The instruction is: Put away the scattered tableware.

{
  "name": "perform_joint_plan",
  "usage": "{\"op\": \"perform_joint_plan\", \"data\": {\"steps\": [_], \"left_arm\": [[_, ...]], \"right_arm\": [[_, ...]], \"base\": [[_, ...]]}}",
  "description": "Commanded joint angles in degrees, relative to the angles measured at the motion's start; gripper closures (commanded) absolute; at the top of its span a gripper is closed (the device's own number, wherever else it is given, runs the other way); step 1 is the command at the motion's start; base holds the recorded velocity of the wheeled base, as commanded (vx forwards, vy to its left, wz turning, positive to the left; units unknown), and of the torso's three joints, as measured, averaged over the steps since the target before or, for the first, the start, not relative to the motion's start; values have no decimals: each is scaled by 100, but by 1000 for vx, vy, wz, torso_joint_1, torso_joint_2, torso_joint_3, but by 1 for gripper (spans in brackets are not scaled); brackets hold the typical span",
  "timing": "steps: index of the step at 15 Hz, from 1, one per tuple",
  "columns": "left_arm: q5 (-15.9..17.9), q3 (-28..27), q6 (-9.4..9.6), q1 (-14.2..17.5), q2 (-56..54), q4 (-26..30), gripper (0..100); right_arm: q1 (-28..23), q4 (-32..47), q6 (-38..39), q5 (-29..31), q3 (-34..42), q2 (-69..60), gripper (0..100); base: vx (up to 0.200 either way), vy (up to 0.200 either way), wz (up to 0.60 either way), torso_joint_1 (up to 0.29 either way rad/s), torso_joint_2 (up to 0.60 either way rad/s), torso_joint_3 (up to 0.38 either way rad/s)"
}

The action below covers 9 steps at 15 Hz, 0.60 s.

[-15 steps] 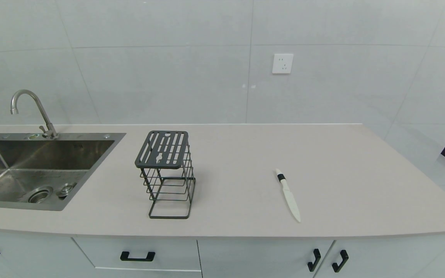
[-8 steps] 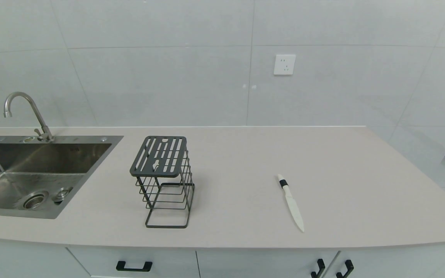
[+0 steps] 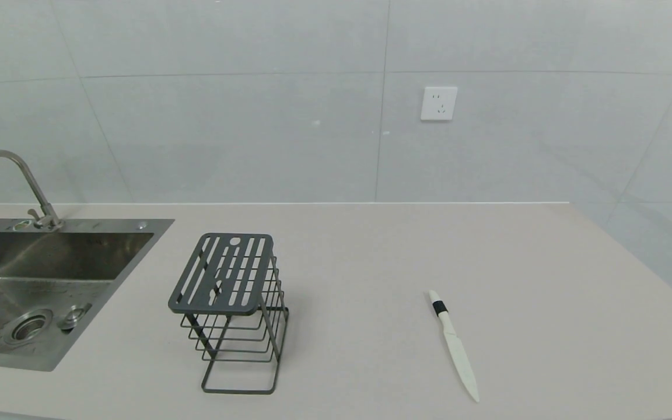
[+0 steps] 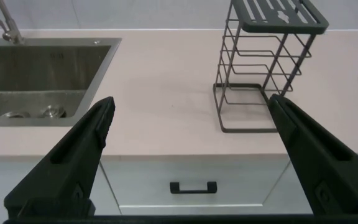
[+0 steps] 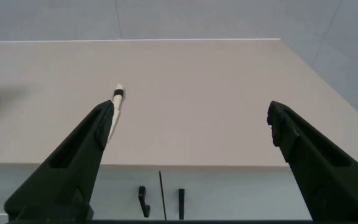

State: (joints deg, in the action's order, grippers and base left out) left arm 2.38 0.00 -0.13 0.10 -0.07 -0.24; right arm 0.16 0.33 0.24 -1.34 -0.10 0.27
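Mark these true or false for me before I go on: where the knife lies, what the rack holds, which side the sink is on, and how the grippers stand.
1. The white knife lies flat on the counter, on the robot's right of the wire rack. True.
2. The wire rack holds a utensil. False: its slots and cage are empty.
3. The left gripper and the right gripper are both open. True.
4. The sink is on the robot's left of the wire rack. True.
5. The right gripper touches the white knife. False: it is apart from it and holds nothing.
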Motion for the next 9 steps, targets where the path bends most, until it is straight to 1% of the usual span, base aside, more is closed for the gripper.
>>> {"op": "perform_joint_plan", "data": {"steps": [1,5,6,8,9], "left_arm": [[0,0,-4,-1,7,-2,0],[0,0,5,8,7,-2,0],[0,0,13,8,7,-2,0],[0,0,75,8,7,-2,0],[17,0,22,-1,7,-2,0]], "right_arm": [[2,2,2,2,10,8,0],[2,2,2,2,1,0,0],[2,2,2,2,10,8,0],[2,2,2,2,1,8,0],[2,2,11,2,1,8,0]], "base": [[0,0,0,330,-119,222],[0,0,0,338,-145,192],[0,0,0,188,-76,95],[0,0,0,83,-34,46],[0,0,0,0,0,0]]}}
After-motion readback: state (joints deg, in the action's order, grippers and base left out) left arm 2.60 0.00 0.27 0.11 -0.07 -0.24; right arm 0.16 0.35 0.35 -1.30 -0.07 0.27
